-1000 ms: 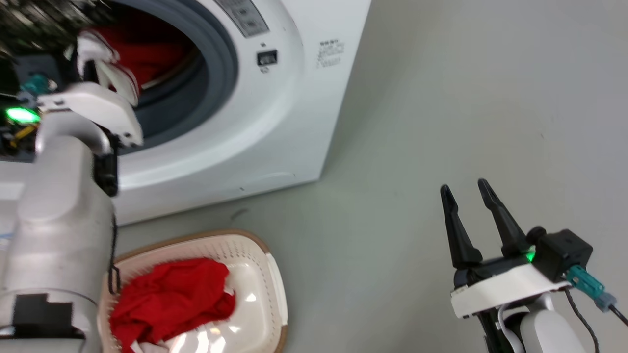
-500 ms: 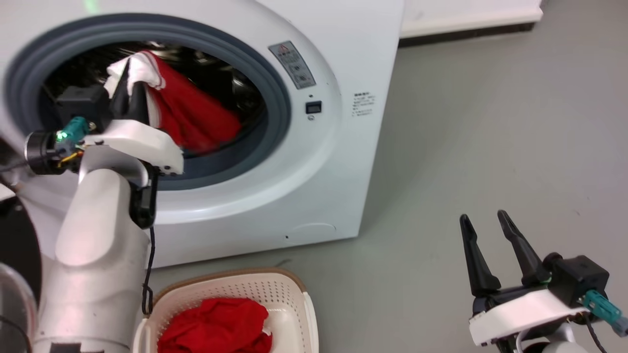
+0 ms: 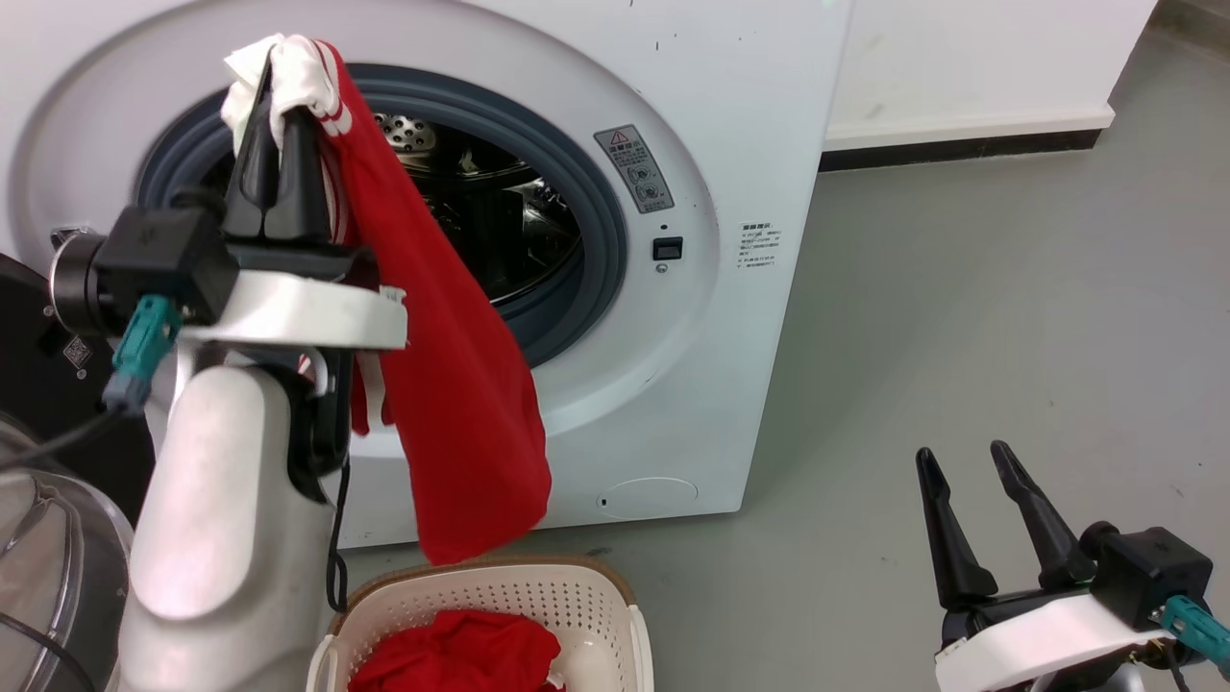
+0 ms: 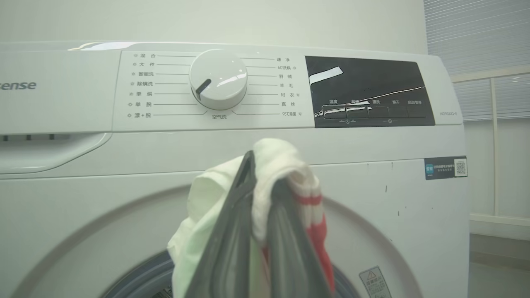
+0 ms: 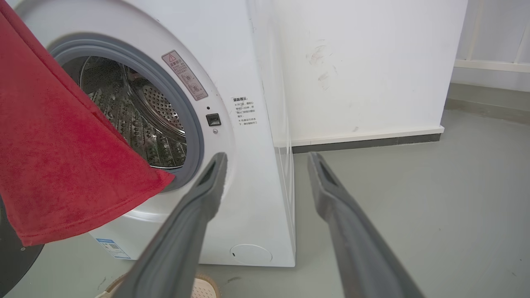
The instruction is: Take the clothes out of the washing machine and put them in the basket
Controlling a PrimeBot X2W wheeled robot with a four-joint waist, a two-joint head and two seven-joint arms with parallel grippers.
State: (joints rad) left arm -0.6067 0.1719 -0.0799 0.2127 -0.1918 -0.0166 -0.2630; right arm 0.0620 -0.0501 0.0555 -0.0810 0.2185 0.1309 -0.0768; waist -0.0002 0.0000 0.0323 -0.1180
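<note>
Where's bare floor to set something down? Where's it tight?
Free: grey floor right of the washing machine, bordered by its side, the baseboard and the right gripper. Crowded: before the porthole, where the left gripper holds a red garment hanging above the basket, which has red clothes in it.

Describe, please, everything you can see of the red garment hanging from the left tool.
The red garment is soft, matte fabric with a white trimmed edge bearing red stripes. The left tool is shut on that white edge, which bunches over its fingertips. From there the cloth hangs limp in a long drape in front of the porthole of the washing machine, outside the drum. Its lowest corner dangles just above the far rim of the basket; whether it touches cannot be told.
</note>
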